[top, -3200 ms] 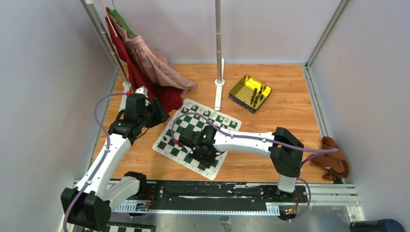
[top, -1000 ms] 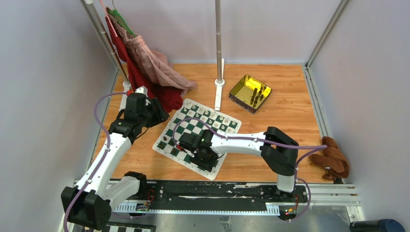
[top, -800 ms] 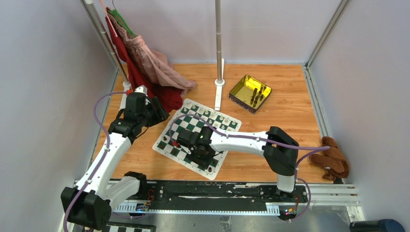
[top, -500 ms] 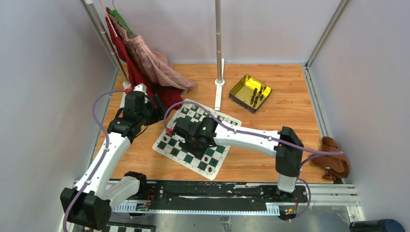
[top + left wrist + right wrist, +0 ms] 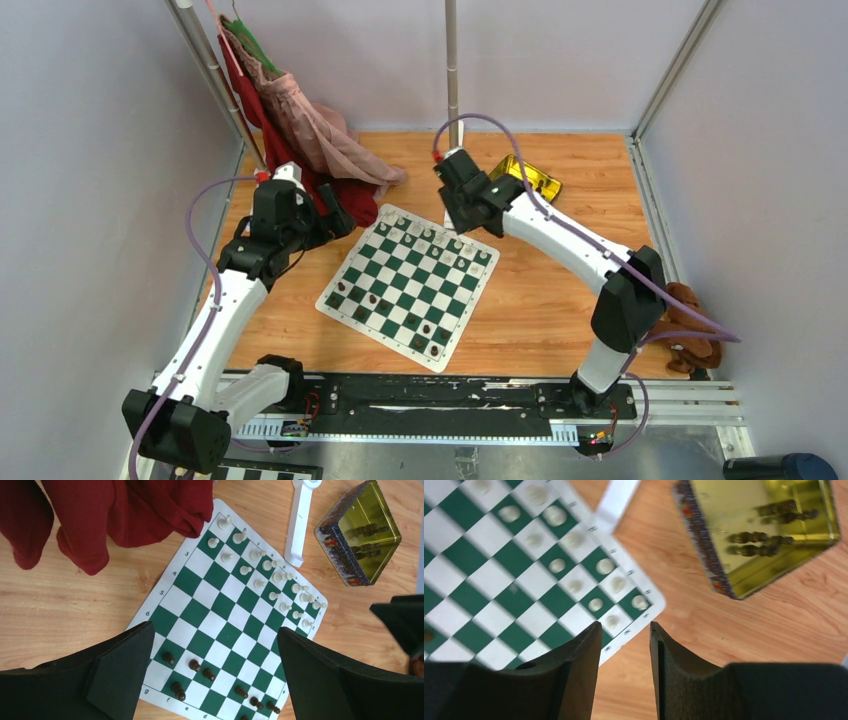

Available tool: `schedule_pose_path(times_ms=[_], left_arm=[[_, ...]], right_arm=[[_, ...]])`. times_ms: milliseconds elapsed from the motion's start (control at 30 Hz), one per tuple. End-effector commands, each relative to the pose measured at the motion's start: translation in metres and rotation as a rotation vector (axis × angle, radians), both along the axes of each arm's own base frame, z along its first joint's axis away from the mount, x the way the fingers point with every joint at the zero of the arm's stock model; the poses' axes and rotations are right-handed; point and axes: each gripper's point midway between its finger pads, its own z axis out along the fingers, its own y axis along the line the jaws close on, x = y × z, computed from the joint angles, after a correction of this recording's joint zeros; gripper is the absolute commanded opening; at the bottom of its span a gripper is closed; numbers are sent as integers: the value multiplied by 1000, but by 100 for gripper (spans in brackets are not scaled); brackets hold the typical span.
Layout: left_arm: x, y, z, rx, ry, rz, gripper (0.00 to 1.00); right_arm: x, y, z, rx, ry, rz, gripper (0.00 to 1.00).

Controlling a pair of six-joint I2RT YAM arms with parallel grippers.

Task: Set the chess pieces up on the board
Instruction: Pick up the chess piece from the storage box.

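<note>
Chess pieces (image 5: 764, 545) crowd the yellow tin (image 5: 706, 545); right pincer (image 5: 625, 630), spread and empty, may grab two or clip its rim. Left pincer (image 5: 215, 635) gapes empty too.

Board (image 5: 410, 283): middle rows bare; cream pieces (image 5: 245, 570) line far edge, dark pieces (image 5: 194, 665) near edge; red cloth (image 5: 125, 510) apparently overlaps far-left corner.

The board (image 5: 220, 615) is checked green and white inside a white border. Dark brown pieces (image 5: 194, 665) stand nearest the black left gripper (image 5: 215, 632), cream pieces (image 5: 227, 557) farthest. Ahead of the black right gripper (image 5: 624, 627), the tin (image 5: 701, 540) is shiny yellow with dark speckled walls. The cloth (image 5: 125, 515) is deep red and the table (image 5: 65, 605) orange wood grain.
</note>
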Motion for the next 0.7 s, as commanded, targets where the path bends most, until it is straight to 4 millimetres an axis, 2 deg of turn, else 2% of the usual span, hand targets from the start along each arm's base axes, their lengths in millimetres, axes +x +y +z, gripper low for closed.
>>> schedule_pose_path(times_ms=[0, 267, 433, 667], left_arm=[[6, 3, 13, 31, -33, -15, 100], [10, 8, 16, 85, -27, -20, 100], [13, 15, 14, 124, -24, -1, 100], [16, 18, 10, 148, -12, 1, 100]], right_arm=[[53, -43, 7, 51, -101, -218, 46], [130, -104, -10, 35, -146, -439, 52], [153, -136, -28, 33, -133, -536, 56], [166, -169, -38, 50, -137, -633, 55]])
